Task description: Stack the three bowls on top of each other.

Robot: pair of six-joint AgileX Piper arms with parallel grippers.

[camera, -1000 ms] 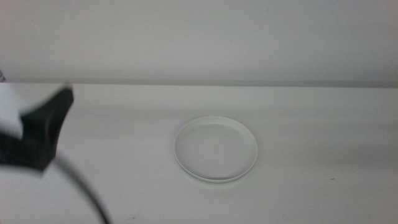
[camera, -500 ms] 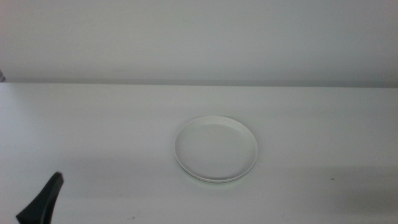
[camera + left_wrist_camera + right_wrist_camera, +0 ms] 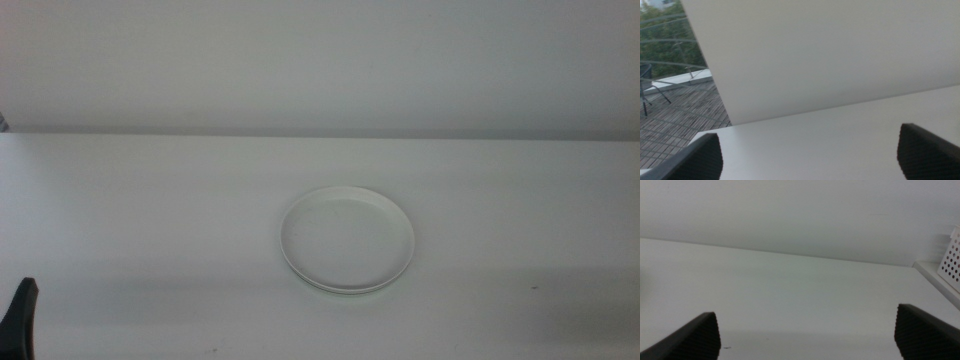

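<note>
My middle camera looks forward and down over the table [image 3: 150, 200] toward the wall [image 3: 320, 60]. Both wrist cameras sit low, skimming the same tabletop toward that wall.

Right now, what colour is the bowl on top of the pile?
White, seen best in the middle view: top bowl.
</note>
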